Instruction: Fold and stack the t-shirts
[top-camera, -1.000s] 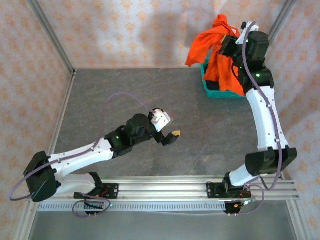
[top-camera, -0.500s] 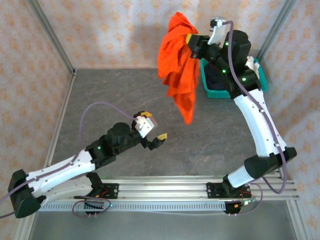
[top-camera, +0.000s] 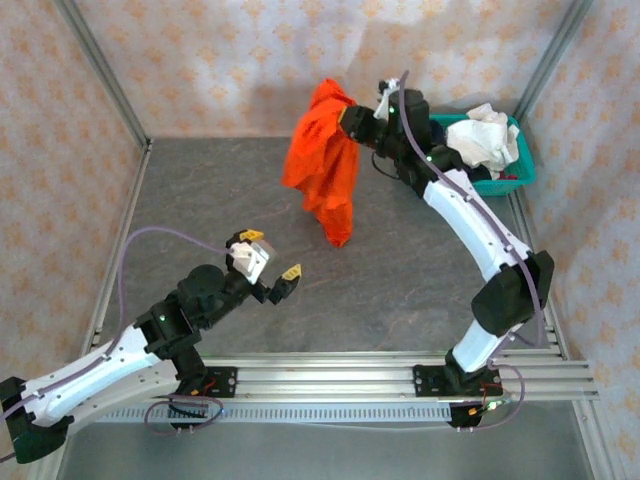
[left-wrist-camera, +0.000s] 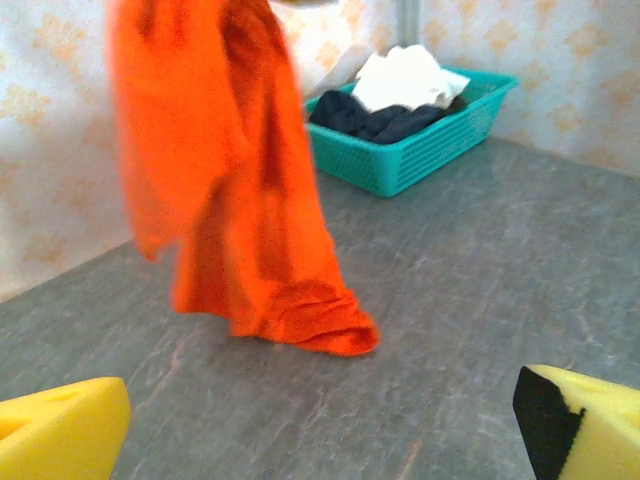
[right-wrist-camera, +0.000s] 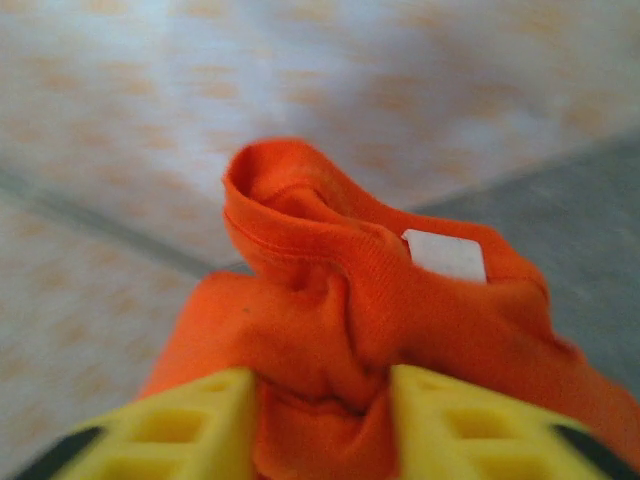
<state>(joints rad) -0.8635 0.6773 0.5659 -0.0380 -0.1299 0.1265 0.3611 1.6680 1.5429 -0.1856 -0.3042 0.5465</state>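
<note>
One orange t-shirt (top-camera: 322, 175) hangs bunched between the fingers of the right gripper (top-camera: 350, 117), far centre, hem touching the table (top-camera: 200, 200). Near the front, left gripper (top-camera: 271, 254) empty, fingers spread wide. Far right corner: teal basket (top-camera: 500, 184) holding white t-shirt (top-camera: 483, 140) and navy t-shirt (left-wrist-camera: 385, 122).
</note>
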